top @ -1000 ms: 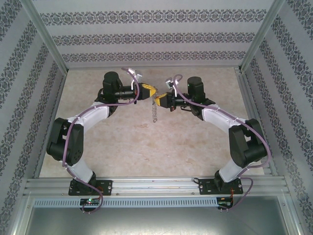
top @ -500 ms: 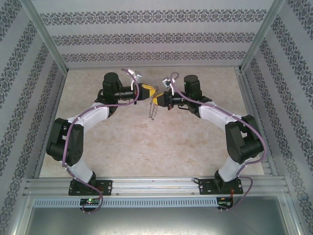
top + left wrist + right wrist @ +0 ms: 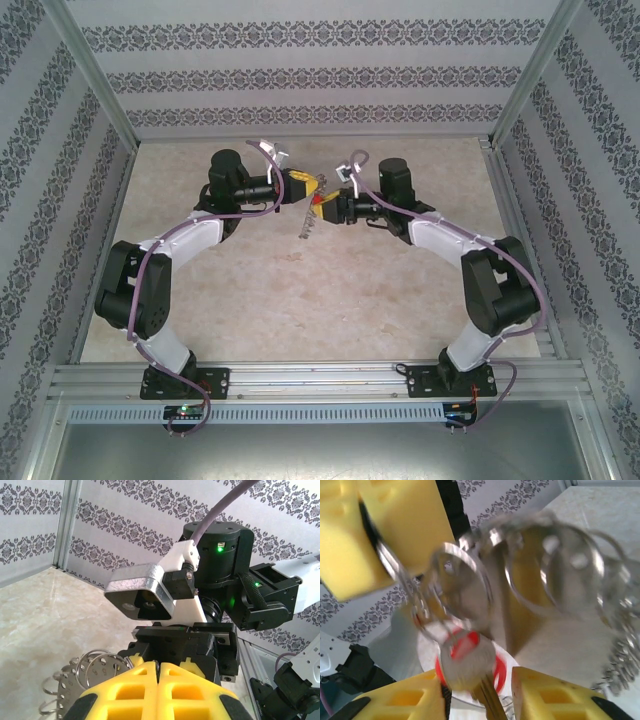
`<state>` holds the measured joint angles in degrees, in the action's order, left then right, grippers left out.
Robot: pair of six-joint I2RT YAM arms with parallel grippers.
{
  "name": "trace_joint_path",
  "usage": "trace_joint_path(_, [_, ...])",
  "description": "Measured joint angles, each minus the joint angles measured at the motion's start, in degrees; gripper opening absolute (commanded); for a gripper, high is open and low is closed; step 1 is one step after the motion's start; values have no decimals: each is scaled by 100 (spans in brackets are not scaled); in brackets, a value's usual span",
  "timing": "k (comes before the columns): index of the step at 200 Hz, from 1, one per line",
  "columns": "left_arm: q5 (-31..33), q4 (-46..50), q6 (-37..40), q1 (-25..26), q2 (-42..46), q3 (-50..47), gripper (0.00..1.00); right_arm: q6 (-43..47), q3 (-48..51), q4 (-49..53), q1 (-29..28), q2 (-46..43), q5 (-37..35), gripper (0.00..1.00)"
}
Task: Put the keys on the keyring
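Note:
The keyring (image 3: 310,226) hangs as a short silvery chain of rings between the two grippers above the mid-back table. My left gripper (image 3: 311,189) is shut on one thin ring; the left wrist view shows its tips (image 3: 158,664) pinched on the wire, with more rings (image 3: 92,670) to the left. The key (image 3: 467,665) has a red head and a silver face, and its blade runs down between my right gripper's (image 3: 477,690) fingers, which are opening. The blurred rings (image 3: 555,570) lie right at the key's head. The red head (image 3: 318,199) touches the ring at the left fingertips.
The right arm's wrist camera (image 3: 140,597) faces the left gripper at close range. Patterned walls and metal posts (image 3: 90,90) enclose the marble-look tabletop (image 3: 300,300). A metal rail (image 3: 320,380) runs along the near edge by the arm bases.
My right gripper has barely moved. The hanging chain has swung and now hangs shorter. The left arm has barely moved.

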<state>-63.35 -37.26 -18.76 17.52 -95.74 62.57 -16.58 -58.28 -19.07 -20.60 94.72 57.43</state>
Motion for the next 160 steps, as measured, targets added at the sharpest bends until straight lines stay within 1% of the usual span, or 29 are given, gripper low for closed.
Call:
trace_joint_path(34, [-2,-76,-22,15,0,-2,0,-9,562,20,289,-721,-168,42])
trace_joint_path(73, [-2,-243,-129,15,-2,-9,0,-315,640,-190,319,-1259,-422,41])
trace_joint_path(109, [-2,-365,-238,15,-15,-11,0,-1060,579,-584,321,-1189,-623,37])
trace_joint_path(160, [-2,-472,-317,15,-22,-11,0,-2243,511,-1768,273,-719,-553,34])
